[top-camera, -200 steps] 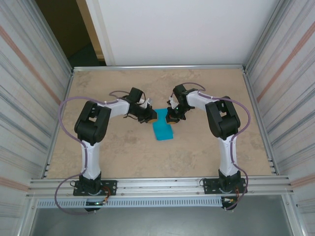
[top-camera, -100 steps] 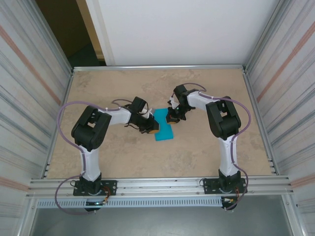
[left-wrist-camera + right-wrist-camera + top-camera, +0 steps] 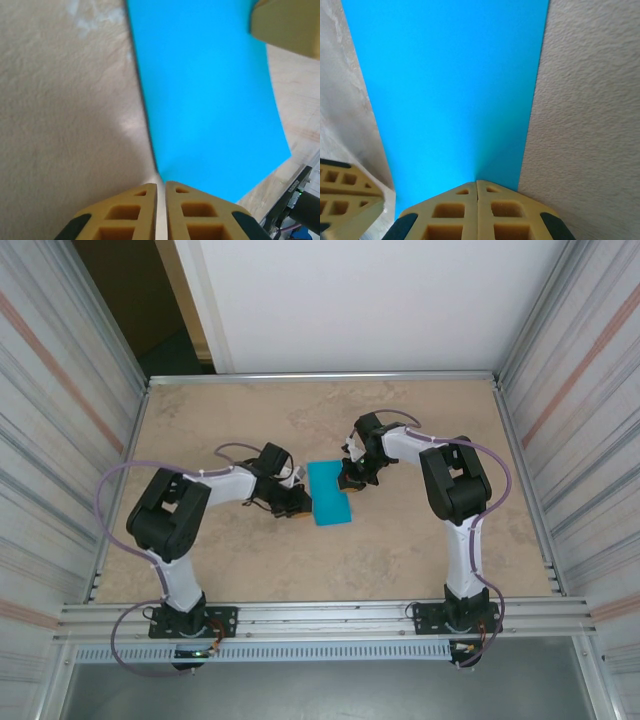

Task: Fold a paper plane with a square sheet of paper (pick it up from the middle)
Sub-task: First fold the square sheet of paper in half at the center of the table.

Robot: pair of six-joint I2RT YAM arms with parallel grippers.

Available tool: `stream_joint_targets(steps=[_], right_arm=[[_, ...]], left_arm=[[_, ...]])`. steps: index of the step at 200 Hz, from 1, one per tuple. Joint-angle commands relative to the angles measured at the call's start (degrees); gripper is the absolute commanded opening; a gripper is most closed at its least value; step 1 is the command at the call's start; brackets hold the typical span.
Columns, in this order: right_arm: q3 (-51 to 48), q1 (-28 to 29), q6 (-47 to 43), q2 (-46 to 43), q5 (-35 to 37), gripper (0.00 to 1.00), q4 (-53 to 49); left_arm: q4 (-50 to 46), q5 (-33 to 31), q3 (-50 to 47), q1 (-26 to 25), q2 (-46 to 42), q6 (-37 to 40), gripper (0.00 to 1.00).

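Both arms are reaching in toward the middle, mirror-image style. Left arm (image 3: 165,518) goes up from its base, bends hard at the elbow, and the forearm runs off to the right and low, ending with the left gripper (image 3: 297,507) pointing at the centre. Right arm (image 3: 455,485) stands taller, elbow up high, forearm heading left, then the wrist hooks back down so the right gripper (image 3: 348,478) aims inward too. The two grippers sit near each other but apart. In the wrist views, the left gripper's tan fingers (image 3: 135,205) are slightly apart with a narrow gap, and the right one's fingers (image 3: 447,207) are closed tight.
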Motion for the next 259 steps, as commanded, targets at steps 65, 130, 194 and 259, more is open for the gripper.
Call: stream_joint_targets(steps=[65,130,194,259], right_arm=[[-5.6,-2.0,2.1,6.9,16.4,0.02,-4.9],[-7.6,-2.2,2.5,6.8,16.2,0.02,-3.5],[-8.3,-2.6,3.4,6.9,17.3,0.02,-3.3],[-8.4,-2.7,4.1,7.0,17.6,0.02,-3.2]], left_arm=[[0.8,1.2,9.1,-4.0,5.0,0.5,0.13],[-1.7,-0.2,4.7,-4.2,6.0,4.0,0.13],[-4.0,-4.0,-5.0,-3.2,0.5,6.1,0.13],[2.0,-1.6,-3.6,-2.8,-6.4,1.3,0.14]])
